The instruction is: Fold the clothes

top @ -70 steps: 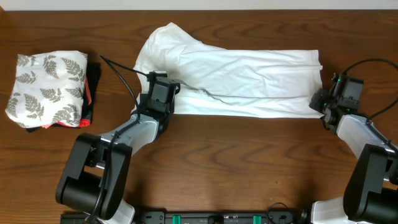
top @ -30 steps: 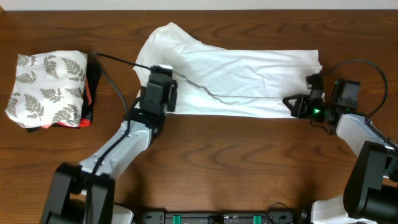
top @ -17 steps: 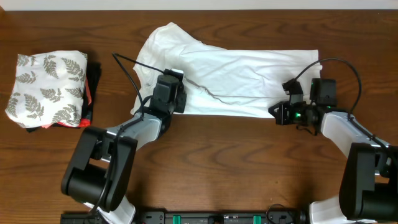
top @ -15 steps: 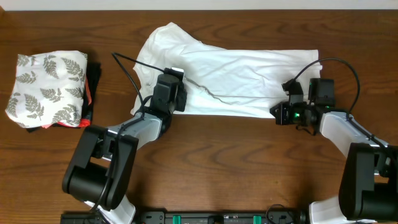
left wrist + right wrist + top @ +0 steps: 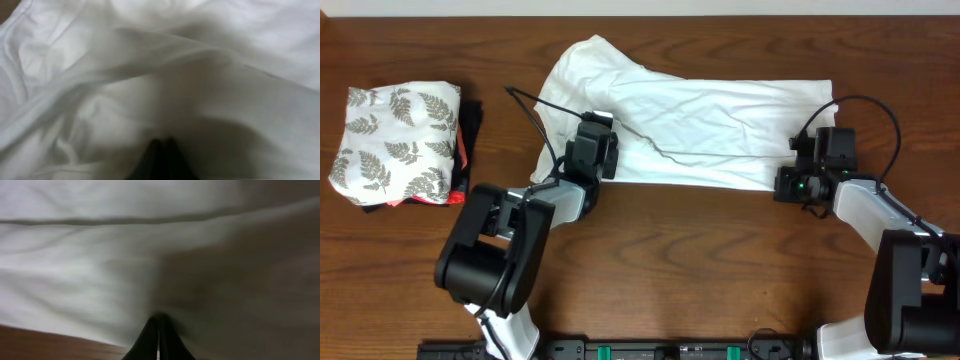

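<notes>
Presently the worktop (image 5: 700,270) carries the T-shirt (image 5: 710,120), laid as a long white band across its rear centre. A folded fern-print cloth (image 5: 395,140) rests on dark garments (image 5: 470,125) by the left edge, well apart from it.

The left end effector (image 5: 161,147) is shut on the fabric well in from the band's near edge, toward its left end. The right end effector (image 5: 157,322) is likewise closed but slides over the cloth near the near right corner, holding none.

Judged step: the cloth is still being straightened and smoothed. That move calls for both arms to go on straightening it flat on the table, keeping the thin cloth taut so it does not bunch.
</notes>
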Controlling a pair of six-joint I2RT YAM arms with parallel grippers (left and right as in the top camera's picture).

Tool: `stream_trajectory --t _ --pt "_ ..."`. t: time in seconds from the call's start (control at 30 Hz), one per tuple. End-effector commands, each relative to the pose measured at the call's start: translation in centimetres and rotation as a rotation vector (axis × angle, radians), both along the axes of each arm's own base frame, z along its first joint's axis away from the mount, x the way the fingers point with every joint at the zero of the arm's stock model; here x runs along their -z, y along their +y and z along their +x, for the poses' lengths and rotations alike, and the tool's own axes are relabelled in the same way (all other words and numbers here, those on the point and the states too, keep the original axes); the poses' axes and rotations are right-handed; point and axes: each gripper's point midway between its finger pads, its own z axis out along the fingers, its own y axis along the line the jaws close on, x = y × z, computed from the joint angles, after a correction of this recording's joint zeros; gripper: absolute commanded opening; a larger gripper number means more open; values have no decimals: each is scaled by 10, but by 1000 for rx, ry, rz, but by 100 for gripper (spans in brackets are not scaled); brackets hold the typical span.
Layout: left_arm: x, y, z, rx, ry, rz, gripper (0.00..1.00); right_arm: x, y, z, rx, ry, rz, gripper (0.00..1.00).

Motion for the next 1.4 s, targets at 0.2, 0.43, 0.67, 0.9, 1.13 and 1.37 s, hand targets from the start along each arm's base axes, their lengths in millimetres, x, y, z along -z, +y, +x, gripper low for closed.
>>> stream_trajectory --t 0.2,0.43,0.67,0.9,1.13,1.37 --pt "32 64 -6 -184 66 127 6 12 -45 -12 214 52 -134 4" --pt "33 101 -4 -312 71 84 6 36 -53 -23 237 130 -129 3" --pt "34 101 -15 -303 127 74 7 55 -50 -28 230 177 -116 1" --pt "-43 80 -2 -246 -16 -12 13 54 -50 -25 230 165 -114 1" --pt "-101 -22 -39 80 -1 -228 6 55 -50 -27 230 174 -113 1" --pt "-67 -90 -74 280 100 -168 6 55 -44 -27 219 175 -82 1"
